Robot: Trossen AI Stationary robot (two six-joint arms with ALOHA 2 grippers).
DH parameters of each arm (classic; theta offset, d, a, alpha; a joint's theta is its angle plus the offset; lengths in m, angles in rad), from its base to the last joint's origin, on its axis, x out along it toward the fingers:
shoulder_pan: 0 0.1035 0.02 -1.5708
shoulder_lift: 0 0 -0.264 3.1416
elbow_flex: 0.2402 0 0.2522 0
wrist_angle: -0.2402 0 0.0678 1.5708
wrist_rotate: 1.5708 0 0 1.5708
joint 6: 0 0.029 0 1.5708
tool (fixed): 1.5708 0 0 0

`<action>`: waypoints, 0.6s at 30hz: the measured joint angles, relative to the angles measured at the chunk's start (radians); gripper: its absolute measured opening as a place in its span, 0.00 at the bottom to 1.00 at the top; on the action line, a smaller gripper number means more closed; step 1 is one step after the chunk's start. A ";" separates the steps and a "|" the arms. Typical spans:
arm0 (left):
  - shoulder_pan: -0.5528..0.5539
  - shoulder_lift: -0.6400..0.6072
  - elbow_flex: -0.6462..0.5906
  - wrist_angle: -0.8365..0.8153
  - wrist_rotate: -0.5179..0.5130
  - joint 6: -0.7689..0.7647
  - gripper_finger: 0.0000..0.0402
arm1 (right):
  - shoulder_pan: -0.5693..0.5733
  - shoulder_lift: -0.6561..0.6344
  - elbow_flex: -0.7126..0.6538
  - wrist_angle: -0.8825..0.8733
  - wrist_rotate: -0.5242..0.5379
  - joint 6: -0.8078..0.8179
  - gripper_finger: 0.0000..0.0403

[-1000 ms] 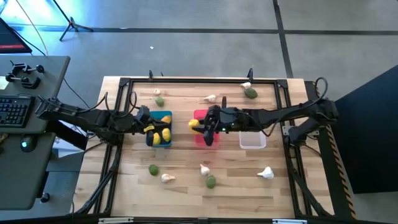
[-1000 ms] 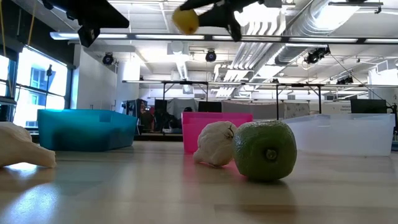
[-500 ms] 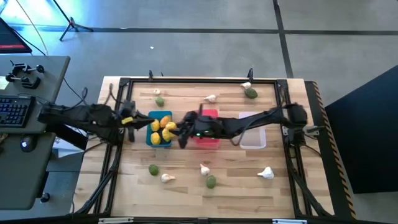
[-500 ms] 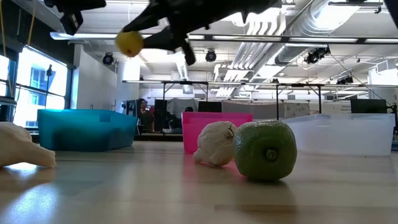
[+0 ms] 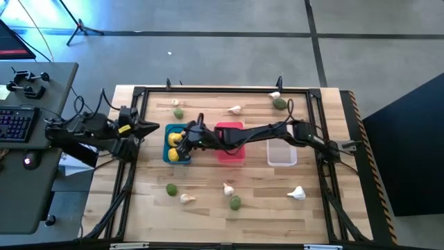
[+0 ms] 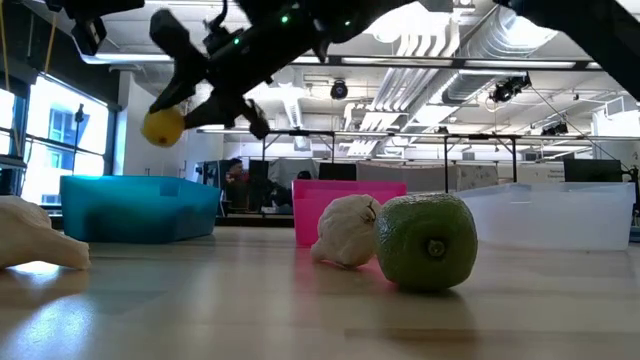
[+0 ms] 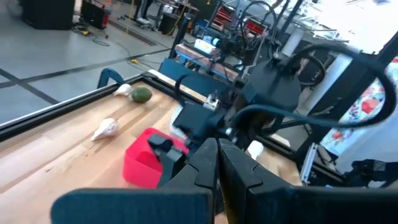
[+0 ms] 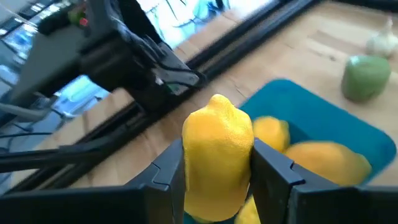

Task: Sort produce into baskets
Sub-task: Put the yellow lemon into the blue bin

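Overhead, three baskets (image 5: 179, 144), lemon (image 8: 217, 155) (held)

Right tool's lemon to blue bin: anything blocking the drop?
Nothing visible. The right tool holds the lemon above the blue bin, whose top is open with lemons inside. The left tool sits beside the bin, shut.

Bright, even indoor light fills every view. In the low view, ceiling strip lights glare at twelve o'clock and a window (image 6: 25, 140) glows at nine o'clock; the wooden table (image 6: 320, 310) shows soft sheen and faint shadows. The nearest white bulb (image 6: 30, 235) is out of focus. The right wrist view is motion-blurred (background especially), while the held lemon (image 8: 217, 155) is fairly crisp. The high view is evenly lit.
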 joint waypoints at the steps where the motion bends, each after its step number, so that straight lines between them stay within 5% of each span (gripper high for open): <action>1: 0.000 -0.002 0.000 -0.009 -0.005 0.000 0.00 | -0.003 0.016 0.019 -0.018 -0.003 0.014 0.29; 18: 0.000 -0.001 0.000 -0.046 -0.060 0.000 0.00 | -0.045 0.099 0.074 -0.062 -0.060 0.119 0.46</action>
